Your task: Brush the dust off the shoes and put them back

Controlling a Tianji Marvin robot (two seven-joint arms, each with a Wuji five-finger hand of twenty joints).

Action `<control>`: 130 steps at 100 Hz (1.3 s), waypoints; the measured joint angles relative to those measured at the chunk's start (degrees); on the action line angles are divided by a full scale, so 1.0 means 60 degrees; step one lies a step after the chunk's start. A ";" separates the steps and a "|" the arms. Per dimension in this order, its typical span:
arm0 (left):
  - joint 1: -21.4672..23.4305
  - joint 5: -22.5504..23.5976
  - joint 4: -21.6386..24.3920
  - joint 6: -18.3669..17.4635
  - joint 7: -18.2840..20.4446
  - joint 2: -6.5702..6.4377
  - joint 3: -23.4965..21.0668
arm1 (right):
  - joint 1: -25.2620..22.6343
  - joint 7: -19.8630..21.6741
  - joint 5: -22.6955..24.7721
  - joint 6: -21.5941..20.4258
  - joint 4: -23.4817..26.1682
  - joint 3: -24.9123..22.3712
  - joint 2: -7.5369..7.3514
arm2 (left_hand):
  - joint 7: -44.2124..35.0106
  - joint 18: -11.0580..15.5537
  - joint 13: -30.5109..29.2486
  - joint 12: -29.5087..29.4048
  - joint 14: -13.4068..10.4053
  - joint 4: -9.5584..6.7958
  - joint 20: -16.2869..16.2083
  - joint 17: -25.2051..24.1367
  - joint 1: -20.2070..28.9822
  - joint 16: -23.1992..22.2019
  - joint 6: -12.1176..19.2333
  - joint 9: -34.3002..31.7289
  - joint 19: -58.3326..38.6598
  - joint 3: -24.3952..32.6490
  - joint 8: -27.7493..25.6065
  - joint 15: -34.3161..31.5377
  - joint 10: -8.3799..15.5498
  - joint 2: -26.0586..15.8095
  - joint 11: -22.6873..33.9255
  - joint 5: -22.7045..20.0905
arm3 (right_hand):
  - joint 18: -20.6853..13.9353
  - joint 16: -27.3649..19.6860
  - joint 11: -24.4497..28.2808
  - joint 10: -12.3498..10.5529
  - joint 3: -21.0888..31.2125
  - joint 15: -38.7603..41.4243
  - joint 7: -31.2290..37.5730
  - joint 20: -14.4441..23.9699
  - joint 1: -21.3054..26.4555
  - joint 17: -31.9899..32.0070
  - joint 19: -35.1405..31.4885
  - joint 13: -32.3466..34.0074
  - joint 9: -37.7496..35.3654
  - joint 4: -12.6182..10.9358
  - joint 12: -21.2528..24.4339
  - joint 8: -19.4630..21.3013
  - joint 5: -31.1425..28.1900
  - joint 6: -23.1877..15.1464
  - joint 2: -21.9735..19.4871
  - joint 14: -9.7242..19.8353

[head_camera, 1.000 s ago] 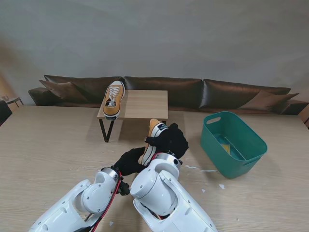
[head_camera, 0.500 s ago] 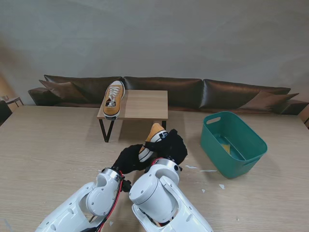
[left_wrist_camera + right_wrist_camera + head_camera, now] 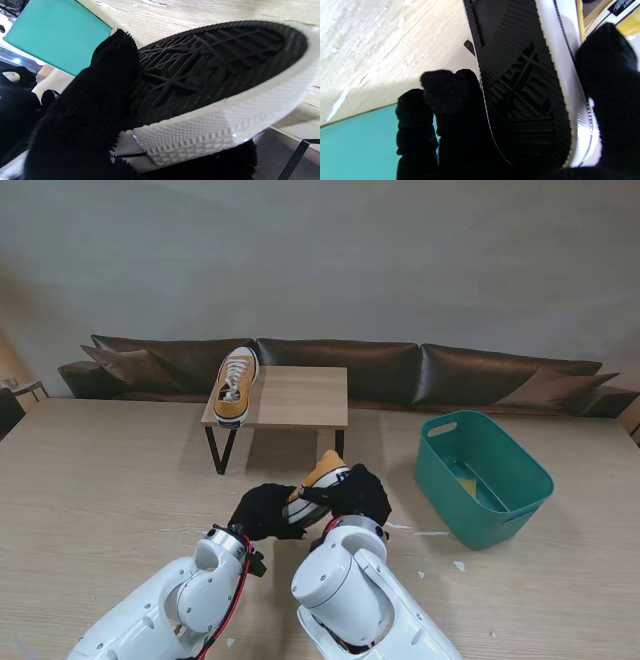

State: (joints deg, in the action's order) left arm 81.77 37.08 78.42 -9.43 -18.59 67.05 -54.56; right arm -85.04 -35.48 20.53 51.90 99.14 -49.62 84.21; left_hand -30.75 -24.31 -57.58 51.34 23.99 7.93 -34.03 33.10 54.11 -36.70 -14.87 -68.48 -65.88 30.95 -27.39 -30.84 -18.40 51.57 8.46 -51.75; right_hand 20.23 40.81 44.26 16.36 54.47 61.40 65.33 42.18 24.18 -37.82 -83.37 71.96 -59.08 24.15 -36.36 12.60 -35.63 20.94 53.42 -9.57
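Shoe held between both robot hands, sole exposed.

The shoe (image 3: 322,480) sits at centre frame of the stand view, tilted, lifted off the surface (image 3: 110,480); the left robot hand (image 3: 262,511) clasps its toe end and the right robot hand (image 3: 355,492) wraps its side, fingers (image 3: 440,92) against the black sole. No brush shows in any view. To do this well, I judge one hand should keep a firm clamp on the sole rim while the other frees itself to sweep. The second shoe (image 3: 235,385) rests on the small table (image 3: 300,395), upper middle; the green tub (image 3: 480,475) stands at right.
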 measured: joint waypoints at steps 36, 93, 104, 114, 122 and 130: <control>0.0187 0.0369 0.0082 -0.0241 0.0005 -0.0178 -0.0254 | -0.0161 0.1696 -0.0248 -0.0793 0.0364 -0.0235 -0.0939 | -0.0100 -0.0036 -0.0292 -0.0087 -0.0004 0.0100 0.0110 0.0199 -0.0018 -0.0437 -0.0056 -0.0235 -0.0280 0.0007 0.0230 0.0026 0.0059 0.0222 0.0239 -0.0296 | 0.0082 -0.0810 -0.0816 -0.0076 0.0007 -0.2254 -0.3161 -0.0255 -0.1283 0.0170 0.1479 -0.2282 0.2136 -0.1494 0.0688 0.2754 0.1162 -0.0948 -0.1437 -0.0951; -0.0412 0.1982 -0.0265 -0.0824 0.0260 -0.0603 -0.0041 | -0.0281 0.1472 -0.0509 -0.2509 -0.0241 -0.0314 -0.1278 | -0.0268 0.0221 -0.0463 0.0037 -0.0280 0.0109 0.0092 0.0306 -0.0086 -0.0751 -0.0192 -0.0235 -0.0806 0.0034 0.0236 -0.0038 0.0266 0.0116 0.0363 -0.0330 | 0.0326 0.0447 -0.0289 -0.0741 0.0004 0.1875 -0.2276 -0.0277 -0.1154 -0.0019 -0.0039 0.0273 -0.1902 -0.0108 -0.0282 0.1968 -0.1511 -0.0809 -0.1009 -0.0204; -0.0596 0.2063 -0.0370 -0.0710 0.0389 -0.0641 0.0104 | -0.0412 0.1758 -0.0305 -0.3100 -0.0253 -0.0372 -0.1488 | -0.0486 0.0291 -0.0175 0.0175 -0.0336 0.0110 -0.0147 -0.0250 -0.0143 -0.1054 0.0012 -0.0028 -0.1246 0.0037 0.0236 -0.0032 0.0418 0.0126 0.0363 -0.0179 | 0.0299 0.0563 -0.0295 -0.0741 -0.0003 0.2177 -0.2276 -0.0277 -0.1013 -0.0019 -0.0040 0.0319 -0.2003 0.0070 -0.0659 0.2344 -0.1538 -0.0602 -0.1009 -0.0188; -0.0738 0.1991 -0.0377 -0.0451 0.0912 -0.0642 0.0188 | -0.0519 0.1882 0.0357 -0.3543 -0.0355 -0.0343 -0.1664 | -0.0624 0.0428 0.0582 0.0400 -0.0527 0.0110 -0.0507 -0.0893 -0.0317 -0.1049 0.0300 0.0579 -0.1349 0.0196 0.0001 -0.0394 0.0523 0.0070 0.0445 0.0314 | 0.0271 0.0581 -0.0296 -0.0778 -0.0024 0.2306 -0.2278 -0.0280 -0.1013 -0.0019 -0.0042 0.0416 -0.2139 0.0091 -0.0785 0.2411 -0.1728 -0.0525 -0.1011 -0.0127; -0.0878 0.1947 -0.0417 -0.0255 0.1140 -0.0642 0.0305 | -0.0558 0.1474 0.0672 -0.3835 -0.0589 -0.0254 -0.1681 | -0.0386 0.0433 0.1109 -0.0090 -0.0623 0.0304 -0.0774 -0.1404 -0.0707 -0.0883 0.0561 0.1306 -0.1355 0.0420 -0.0310 -0.0688 0.0590 -0.0121 0.1026 0.0640 | 0.0264 0.0599 -0.0296 -0.0832 -0.0035 0.2366 -0.2278 -0.0280 -0.1059 -0.0019 -0.0042 0.0426 -0.2230 0.0192 -0.0853 0.2553 -0.1912 -0.0523 -0.1011 -0.0091; -0.1020 0.1948 -0.0508 -0.0112 0.1166 -0.0637 0.0408 | -0.0575 0.0805 0.0711 -0.4092 -0.0866 -0.0156 -0.1641 | 0.0634 0.0447 0.1784 -0.1745 -0.0686 0.0304 -0.0820 -0.1932 -0.1269 -0.0666 0.0732 0.1852 -0.1095 0.0996 -0.0506 -0.0730 0.0471 -0.0422 0.1296 0.0763 | 0.0252 0.0682 -0.0296 -0.0882 -0.0037 0.2399 -0.2278 -0.0281 -0.1086 -0.0019 -0.0043 0.0426 -0.2238 0.0353 -0.0907 0.2751 -0.1944 -0.0523 -0.1012 -0.0032</control>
State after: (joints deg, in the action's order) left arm 75.65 48.77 75.37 -10.10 -11.59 63.23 -52.11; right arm -88.49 -30.65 24.79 27.34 93.95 -50.56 74.36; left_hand -26.95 -21.63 -46.88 40.87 19.87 9.75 -38.95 21.51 46.49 -40.70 -10.48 -57.37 -72.45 36.93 -30.42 -35.22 -15.58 49.04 16.23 -47.17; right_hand 21.74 44.90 42.49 11.07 54.25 75.80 51.66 40.50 17.67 -37.93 -83.63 74.52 -72.50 26.27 -41.81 29.11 -47.29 17.80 47.35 -9.76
